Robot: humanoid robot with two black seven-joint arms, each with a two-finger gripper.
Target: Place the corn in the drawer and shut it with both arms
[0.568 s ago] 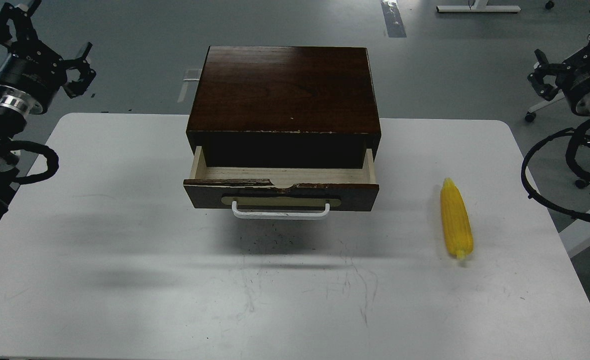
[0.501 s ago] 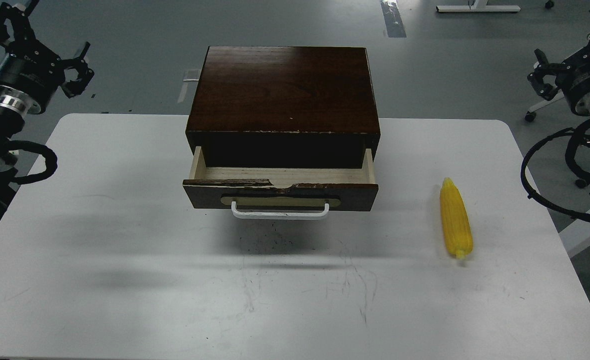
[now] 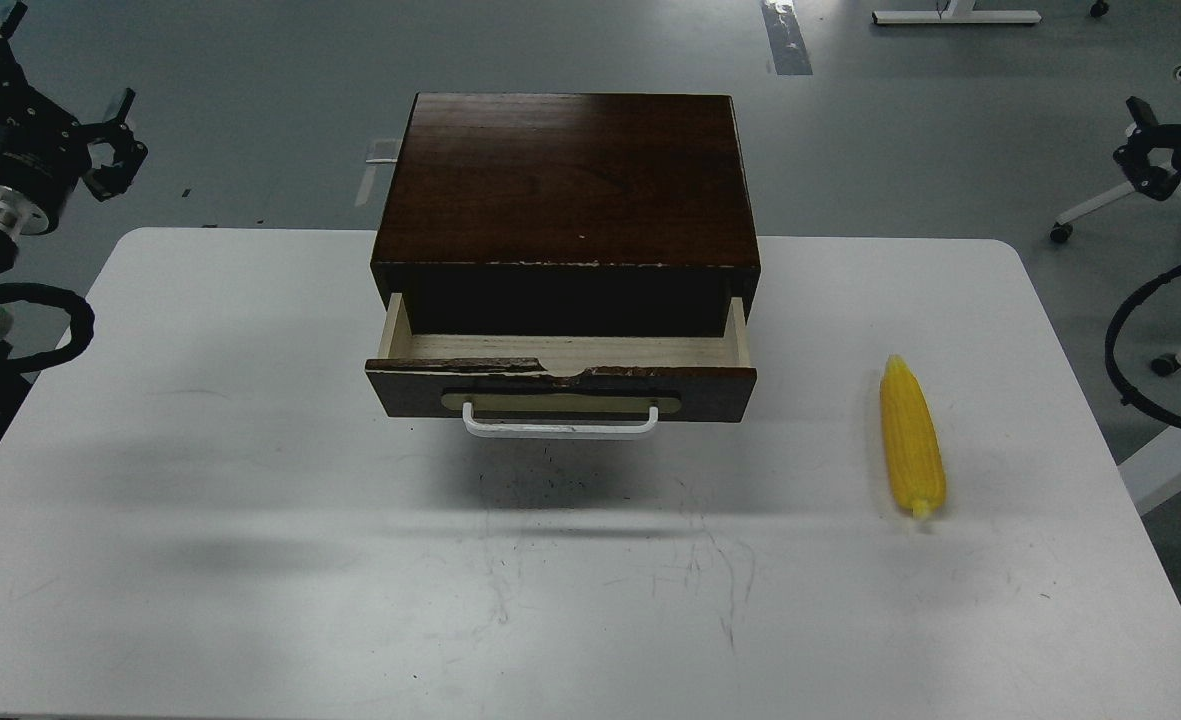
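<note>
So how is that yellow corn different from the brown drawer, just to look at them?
The corn is bright yellow, ribbed and tapered; the drawer is dark brown, flat-fronted and boxy, with a white handle.
The corn is much smaller than the drawer.
The corn lies loose on the white table, off to the right; the drawer sits pulled partly out of its box.
No gripper is touching either.

Drawer [image 3: 561,385] sits pulled partway out of its dark box, pale wood floor showing and nothing on it, chipped top edge, white bar handle facing front. Corn [image 3: 912,436], bright yellow and ribbed, lies flat well off to the right of it, tapered tip pointing away, stubby stem nearest.
</note>
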